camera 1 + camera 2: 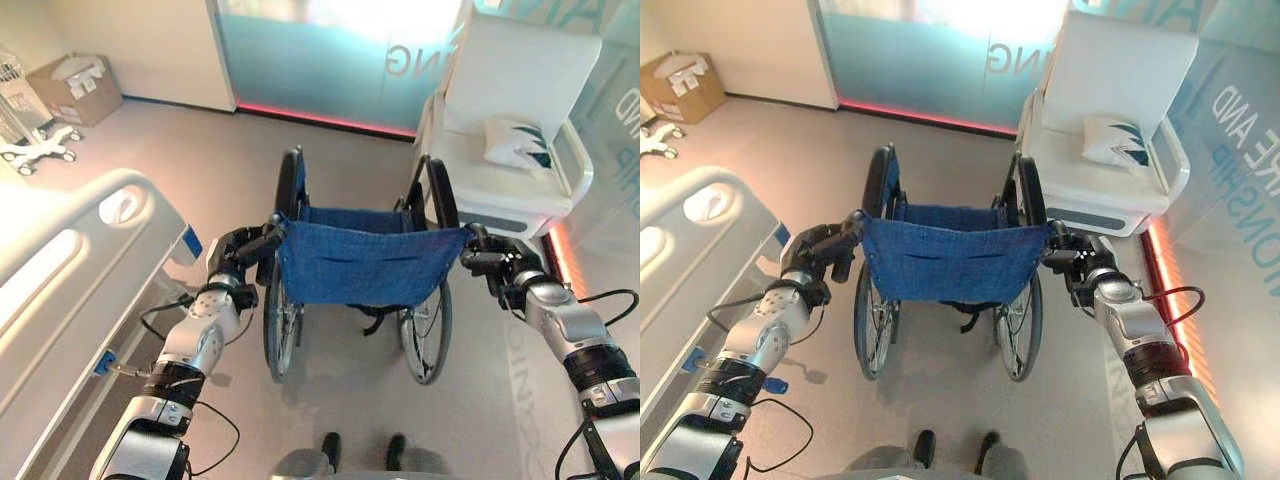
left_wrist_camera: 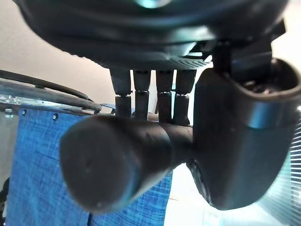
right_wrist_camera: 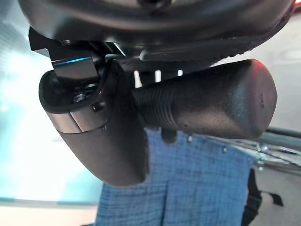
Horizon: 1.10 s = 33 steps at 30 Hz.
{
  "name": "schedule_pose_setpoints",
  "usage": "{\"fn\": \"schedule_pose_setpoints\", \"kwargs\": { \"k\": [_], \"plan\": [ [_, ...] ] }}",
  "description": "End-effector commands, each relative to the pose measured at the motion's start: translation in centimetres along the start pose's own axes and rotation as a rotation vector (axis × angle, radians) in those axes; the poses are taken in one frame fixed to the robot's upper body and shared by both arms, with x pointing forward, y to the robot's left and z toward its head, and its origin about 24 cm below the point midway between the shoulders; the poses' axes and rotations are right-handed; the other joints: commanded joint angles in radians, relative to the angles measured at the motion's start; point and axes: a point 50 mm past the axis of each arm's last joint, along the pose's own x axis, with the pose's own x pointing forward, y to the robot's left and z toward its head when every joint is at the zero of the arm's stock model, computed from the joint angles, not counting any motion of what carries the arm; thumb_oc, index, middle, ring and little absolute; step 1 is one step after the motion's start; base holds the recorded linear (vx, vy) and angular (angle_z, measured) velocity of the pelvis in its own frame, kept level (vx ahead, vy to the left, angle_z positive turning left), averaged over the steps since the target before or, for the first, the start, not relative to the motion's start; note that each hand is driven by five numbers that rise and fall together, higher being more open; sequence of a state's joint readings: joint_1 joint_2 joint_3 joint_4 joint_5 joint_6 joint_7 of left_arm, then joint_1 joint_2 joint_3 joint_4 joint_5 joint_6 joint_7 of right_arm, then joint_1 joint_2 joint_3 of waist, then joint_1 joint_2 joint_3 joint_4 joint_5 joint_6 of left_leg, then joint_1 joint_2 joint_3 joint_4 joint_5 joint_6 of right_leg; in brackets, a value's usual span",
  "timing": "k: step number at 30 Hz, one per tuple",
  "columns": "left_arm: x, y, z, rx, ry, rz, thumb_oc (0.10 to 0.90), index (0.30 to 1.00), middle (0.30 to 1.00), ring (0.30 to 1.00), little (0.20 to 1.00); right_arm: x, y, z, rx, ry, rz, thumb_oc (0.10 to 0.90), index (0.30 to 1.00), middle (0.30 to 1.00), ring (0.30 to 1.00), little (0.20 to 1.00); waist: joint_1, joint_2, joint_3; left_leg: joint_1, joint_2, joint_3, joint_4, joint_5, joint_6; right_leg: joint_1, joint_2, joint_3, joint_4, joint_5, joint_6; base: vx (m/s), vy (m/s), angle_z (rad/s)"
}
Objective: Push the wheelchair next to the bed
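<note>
The left hand (image 1: 232,262) is clenched round the wheelchair's left push handle (image 2: 113,162), fingers (image 2: 141,96) curled over the dark grip and thumb (image 2: 235,141) wrapped beneath it. The right hand (image 1: 492,262) grasps the right push handle (image 3: 207,106) the same way. Between the two hands stretches the blue fabric backrest (image 1: 355,262) of the wheelchair (image 1: 350,290), which stands on the grey floor (image 1: 330,390) with its large wheels just past the hands. The bed (image 1: 70,270), with its white side rail, lies just outside the left hand, near but apart from the wheelchair. Beyond the right hand stands a white armchair (image 1: 510,130) bearing a cushion (image 1: 515,140). A cardboard box (image 1: 75,88) sits well beyond the left hand, by the wall.
</note>
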State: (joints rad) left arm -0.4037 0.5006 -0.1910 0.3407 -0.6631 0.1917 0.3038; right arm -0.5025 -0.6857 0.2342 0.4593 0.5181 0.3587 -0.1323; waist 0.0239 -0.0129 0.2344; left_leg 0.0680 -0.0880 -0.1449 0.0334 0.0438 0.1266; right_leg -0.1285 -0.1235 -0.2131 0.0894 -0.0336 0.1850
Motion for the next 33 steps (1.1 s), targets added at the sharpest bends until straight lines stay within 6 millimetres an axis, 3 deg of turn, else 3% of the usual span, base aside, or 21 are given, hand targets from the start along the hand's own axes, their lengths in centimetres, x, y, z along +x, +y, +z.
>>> {"fn": "schedule_pose_setpoints", "kwargs": {
  "k": [1, 4, 8, 9, 11, 13, 14, 15, 17, 19, 20, 22, 23, 25, 27, 29, 32, 33],
  "plan": [
    [-1.5, -4.3, -1.5, -0.160, 0.049, -0.250, 0.400, 0.300, 0.300, 0.300, 0.300, 0.1, 4.8, 6.4, 0.046, -0.225, 0.254, 0.400, 0.300, 0.300, 0.300, 0.300, 0.038, -0.059, 0.014, 0.057, -0.031, 0.143, 0.129, -0.213, -0.043, -0.026, -0.070, 0.034, -0.062, 0.278, -0.002, 0.38, -0.265, 0.74],
    [-1.8, -4.3, -1.9, -0.154, 0.059, -0.261, 0.400, 0.300, 0.300, 0.300, 0.300, 0.1, 4.7, 6.5, 0.043, -0.212, 0.243, 0.400, 0.300, 0.300, 0.300, 0.300, 0.036, -0.060, 0.002, 0.062, -0.026, 0.132, 0.153, -0.235, -0.042, -0.018, -0.072, 0.048, -0.018, 0.258, -0.009, 0.28, -0.248, 0.50],
    [-2.0, -4.0, -2.3, -0.183, 0.068, -0.226, 0.400, 0.300, 0.300, 0.300, 0.300, 0.2, 4.5, 6.2, -0.006, -0.191, 0.260, 0.400, 0.300, 0.300, 0.300, 0.300, 0.036, -0.056, -0.024, 0.085, 0.014, 0.114, 0.207, -0.258, -0.077, 0.012, -0.058, 0.042, 0.048, 0.180, -0.026, 0.30, -0.286, 0.64],
    [-2.0, -3.7, -2.3, -0.196, 0.069, -0.203, 0.400, 0.300, 0.300, 0.300, 0.300, 0.1, 4.7, 6.3, -0.029, -0.197, 0.277, 0.400, 0.300, 0.300, 0.300, 0.300, 0.034, -0.052, -0.032, 0.105, 0.039, 0.105, 0.225, -0.237, -0.098, 0.018, -0.045, 0.030, 0.066, 0.150, -0.048, 0.33, -0.310, 0.74],
    [-2.2, -3.4, -2.3, -0.215, 0.066, -0.178, 0.400, 0.300, 0.300, 0.300, 0.300, 0.0, 4.8, 6.7, -0.047, -0.204, 0.298, 0.400, 0.300, 0.300, 0.300, 0.300, 0.029, -0.046, -0.042, 0.107, 0.073, 0.095, 0.302, -0.140, -0.135, 0.035, -0.017, 0.015, 0.074, 0.113, -0.088, 0.24, -0.261, 0.48],
    [-2.3, -3.2, -2.4, -0.226, 0.063, -0.166, 0.400, 0.300, 0.300, 0.300, 0.300, -0.2, 4.9, 6.9, -0.060, -0.212, 0.302, 0.400, 0.300, 0.300, 0.300, 0.300, 0.028, -0.048, -0.041, 0.069, 0.081, 0.094, 0.414, -0.070, -0.154, 0.060, -0.004, 0.004, 0.071, 0.093, -0.118, 0.21, -0.285, 0.26],
    [-2.4, -3.2, -2.3, -0.239, 0.054, -0.154, 0.400, 0.300, 0.300, 0.300, 0.300, -0.2, 4.9, 7.0, -0.075, -0.221, 0.298, 0.400, 0.300, 0.300, 0.300, 0.300, 0.034, -0.059, -0.029, -0.003, 0.071, 0.124, 0.588, -0.023, -0.160, 0.093, 0.003, -0.007, 0.076, 0.065, -0.152, 0.25, -0.363, 0.21],
    [-2.4, -3.3, -2.1, -0.245, 0.051, -0.152, 0.400, 0.300, 0.300, 0.300, 0.300, -0.2, 4.9, 7.1, -0.077, -0.224, 0.291, 0.400, 0.300, 0.300, 0.300, 0.300, 0.036, -0.066, -0.019, -0.064, 0.070, 0.152, 0.684, -0.016, -0.161, 0.113, 0.007, -0.012, 0.081, 0.053, -0.168, 0.21, -0.300, 0.15],
    [-2.3, -3.4, -2.0, -0.256, 0.048, -0.150, 0.400, 0.300, 0.300, 0.300, 0.300, -0.2, 4.9, 7.0, -0.078, -0.225, 0.275, 0.400, 0.300, 0.300, 0.300, 0.300, 0.040, -0.066, -0.002, -0.149, 0.100, 0.199, 0.716, -0.021, -0.155, 0.150, 0.020, -0.026, 0.087, 0.030, -0.184, 0.23, -0.198, -0.05],
    [-2.2, -3.4, -2.0, -0.268, 0.051, -0.149, 0.400, 0.300, 0.300, 0.300, 0.300, -0.1, 5.1, 6.9, -0.078, -0.226, 0.270, 0.400, 0.300, 0.300, 0.300, 0.300, 0.049, -0.059, 0.011, -0.167, 0.097, 0.219, 0.655, -0.033, -0.148, 0.179, 0.031, -0.029, 0.090, 0.015, -0.182, 0.28, -0.109, 0.12],
    [-2.1, -3.3, -2.0, -0.285, 0.055, -0.146, 0.400, 0.300, 0.300, 0.300, 0.300, 0.0, 5.4, 7.0, -0.078, -0.226, 0.268, 0.400, 0.300, 0.300, 0.300, 0.300, 0.059, -0.047, 0.021, -0.172, 0.096, 0.248, 0.550, -0.022, -0.149, 0.209, 0.051, -0.031, 0.091, -0.002, -0.178, 0.37, -0.040, 0.36],
    [-2.1, -3.4, -2.3, -0.310, 0.075, -0.156, 0.400, 0.300, 0.300, 0.300, 0.300, 0.2, 5.6, 7.3, -0.072, -0.224, 0.255, 0.400, 0.300, 0.300, 0.300, 0.300, 0.079, -0.025, 0.030, -0.186, 0.102, 0.316, 0.357, 0.020, -0.159, 0.259, 0.090, -0.042, 0.082, -0.022, -0.177, 0.47, -0.031, 0.27],
    [-2.2, -3.7, -2.6, -0.308, 0.087, -0.167, 0.400, 0.300, 0.300, 0.300, 0.300, 0.2, 5.5, 7.3, -0.065, -0.221, 0.242, 0.400, 0.300, 0.300, 0.300, 0.300, 0.098, -0.009, 0.033, -0.212, 0.085, 0.365, 0.229, 0.071, -0.175, 0.299, 0.120, -0.049, 0.065, -0.031, -0.176, 0.52, -0.036, 0.14],
    [-2.3, -3.8, -3.0, -0.297, 0.099, -0.183, 0.400, 0.300, 0.300, 0.300, 0.300, 0.3, 5.2, 7.1, -0.056, -0.219, 0.229, 0.400, 0.300, 0.300, 0.300, 0.300, 0.114, -0.006, 0.031, -0.249, 0.066, 0.406, 0.135, 0.098, -0.191, 0.354, 0.144, -0.048, 0.046, -0.056, -0.171, 0.47, -0.030, 0.13],
    [-2.5, -3.9, -3.3, -0.284, 0.112, -0.195, 0.400, 0.300, 0.300, 0.300, 0.300, 0.4, 4.7, 6.9, -0.051, -0.217, 0.221, 0.400, 0.300, 0.300, 0.300, 0.300, 0.140, -0.006, 0.025, -0.270, 0.050, 0.430, 0.085, 0.168, -0.185, 0.392, 0.165, -0.051, 0.027, -0.064, -0.184, 0.32, -0.028, 0.06],
    [-2.4, -3.7, -3.6, -0.281, 0.128, -0.187, 0.400, 0.300, 0.300, 0.300, 0.300, 0.7, 4.3, 7.1, -0.056, -0.216, 0.231, 0.400, 0.300, 0.300, 0.300, 0.300, 0.166, -0.024, -0.002, -0.269, 0.009, 0.389, 0.104, 0.094, -0.137, 0.402, 0.161, -0.033, 0.032, -0.092, -0.179, 0.32, 0.010, -0.15],
    [-2.2, -3.3, -3.6, -0.263, 0.133, -0.175, 0.400, 0.300, 0.300, 0.300, 0.300, 0.9, 4.2, 7.1, -0.049, -0.220, 0.258, 0.400, 0.300, 0.300, 0.300, 0.300, 0.194, -0.053, -0.021, -0.267, -0.019, 0.361, 0.151, 0.008, -0.102, 0.434, 0.129, -0.029, 0.070, -0.151, -0.163, 0.36, 0.021, -0.18],
    [-2.0, -3.4, -3.8, -0.258, 0.139, -0.173, 0.400, 0.300, 0.300, 0.300, 0.300, 0.9, 4.4, 6.8, -0.037, -0.222, 0.271, 0.400, 0.300, 0.300, 0.300, 0.300, 0.209, -0.066, -0.030, -0.255, -0.029, 0.362, 0.156, -0.019, -0.074, 0.435, 0.096, -0.054, 0.141, -0.130, -0.131, 0.27, 0.060, -0.12]
  ]
}}
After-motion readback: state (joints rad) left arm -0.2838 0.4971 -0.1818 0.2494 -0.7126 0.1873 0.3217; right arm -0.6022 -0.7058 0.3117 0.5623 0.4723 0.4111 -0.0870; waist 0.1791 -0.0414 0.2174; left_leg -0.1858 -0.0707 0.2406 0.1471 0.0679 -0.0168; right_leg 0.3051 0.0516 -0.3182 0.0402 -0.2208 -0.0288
